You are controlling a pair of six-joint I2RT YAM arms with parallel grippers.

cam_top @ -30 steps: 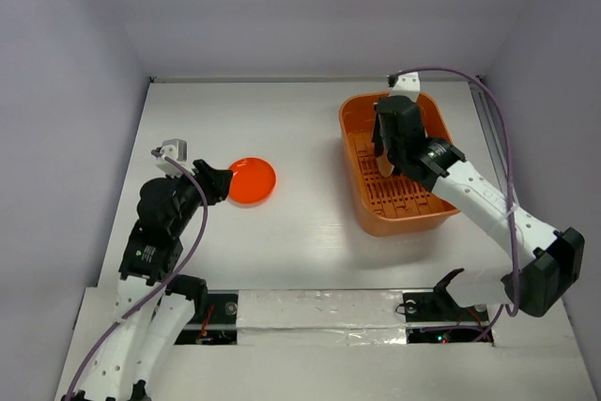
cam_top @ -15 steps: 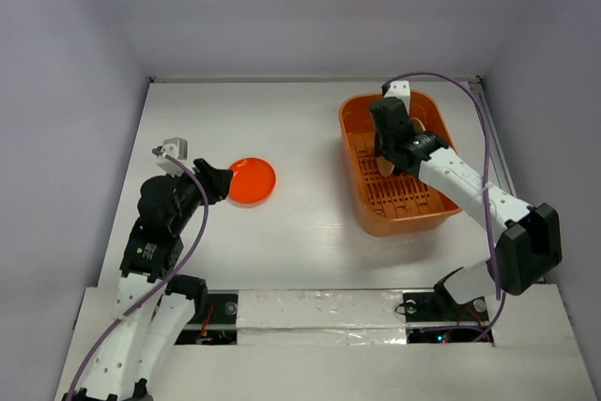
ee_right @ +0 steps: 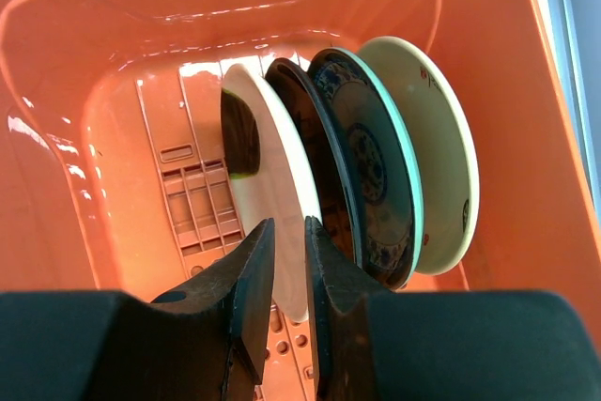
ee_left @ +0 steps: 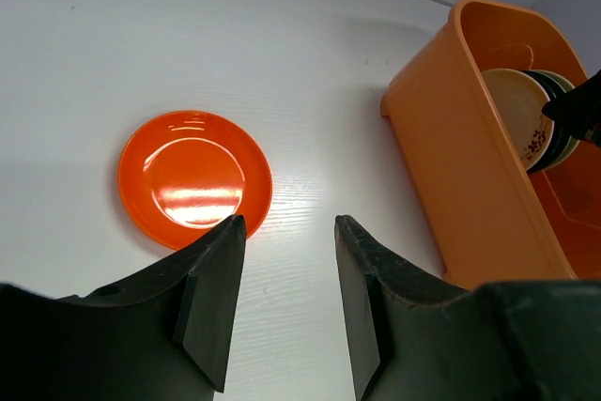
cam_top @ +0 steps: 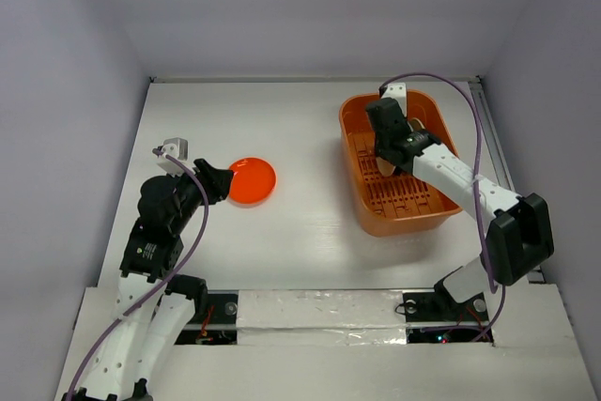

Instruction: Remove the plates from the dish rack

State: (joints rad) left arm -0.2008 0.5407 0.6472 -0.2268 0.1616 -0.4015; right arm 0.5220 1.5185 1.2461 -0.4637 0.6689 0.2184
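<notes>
The orange dish rack stands at the right; it also shows in the left wrist view and the right wrist view. Several plates stand on edge in it: a pale tan plate nearest, a dark-looking one, a teal patterned one and a cream one. My right gripper is down in the rack, its jaws nearly together with the pale tan plate's rim between them. The red-orange plate lies flat on the table. My left gripper is open and empty just beside it.
White table with grey walls on three sides. A metal rail runs along the right edge behind the rack. The right arm's purple cable loops over the rack's far end.
My right gripper has moved a little to the left in the rack, down onto the upright plates, and its elbow has swung in. The left arm and red-orange plate have not moved.
</notes>
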